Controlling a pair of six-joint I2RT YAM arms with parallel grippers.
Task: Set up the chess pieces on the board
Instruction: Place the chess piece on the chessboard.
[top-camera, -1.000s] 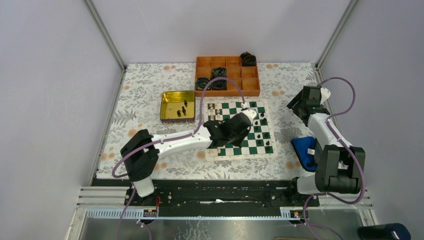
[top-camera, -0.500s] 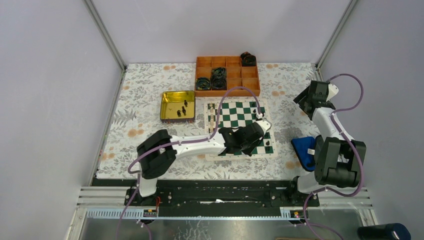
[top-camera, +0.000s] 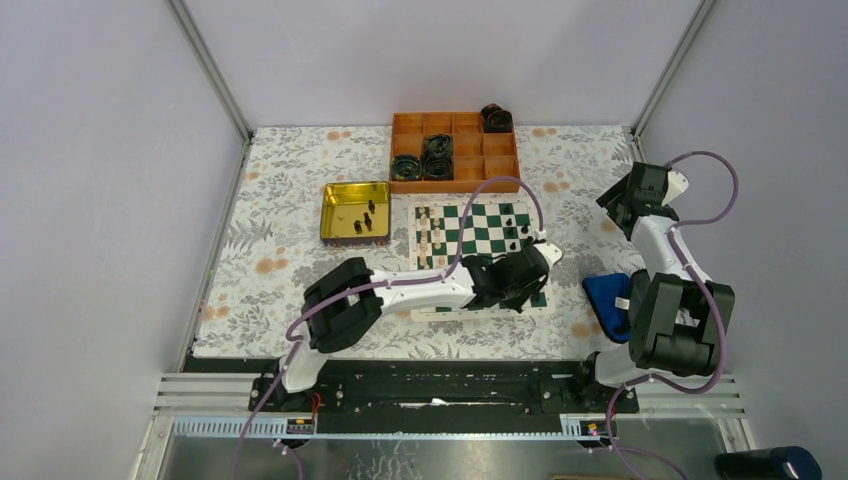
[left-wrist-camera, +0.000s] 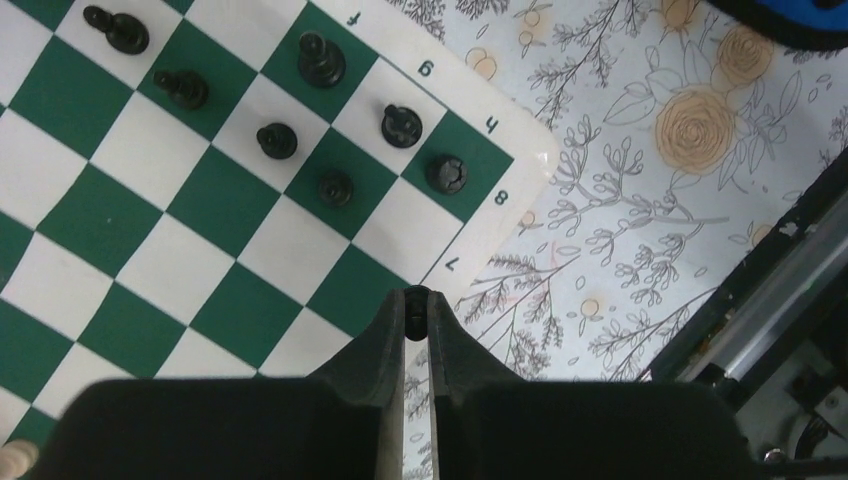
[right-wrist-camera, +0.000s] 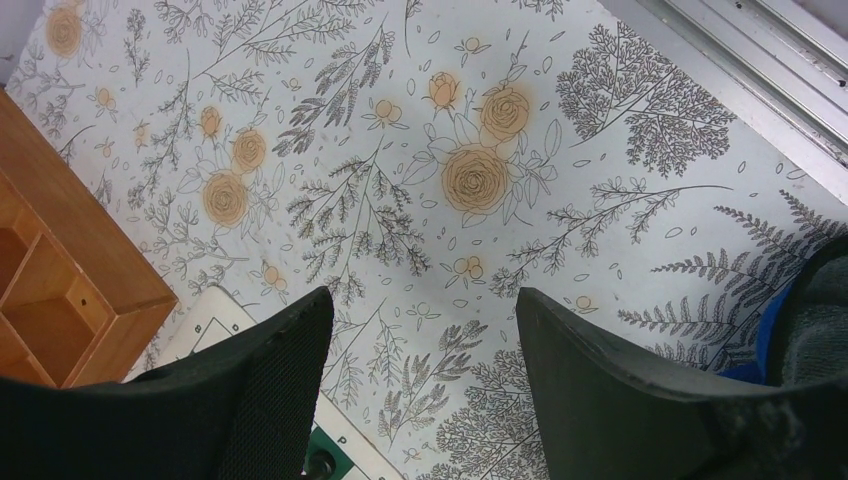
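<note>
The board (top-camera: 480, 225) of green and white squares lies mid-table. Cream chess pieces (top-camera: 425, 228) stand along its left side and black chess pieces (top-camera: 512, 222) on its right. My left gripper (top-camera: 530, 283) hovers over the board's near right part. In the left wrist view this gripper (left-wrist-camera: 416, 310) is shut on a small black piece (left-wrist-camera: 416, 303) above the white border by row 7. Several black pieces (left-wrist-camera: 335, 187) stand on the squares just ahead of it. My right gripper (top-camera: 632, 197) is open over the floral cloth, right of the board; nothing is between its fingers (right-wrist-camera: 270, 370).
A yellow tin (top-camera: 330, 225) left of the board holds more black pieces (top-camera: 368, 215). An orange compartment tray (top-camera: 500, 165) with dark cable rolls (top-camera: 437, 155) stands behind the board. A blue object (top-camera: 603, 298) lies near the right arm's base. The metal rail (left-wrist-camera: 790, 290) borders the near edge.
My left arm has swung right and toward the near edge across the board, still shut on the black piece. The right gripper has drifted further right, staying open.
</note>
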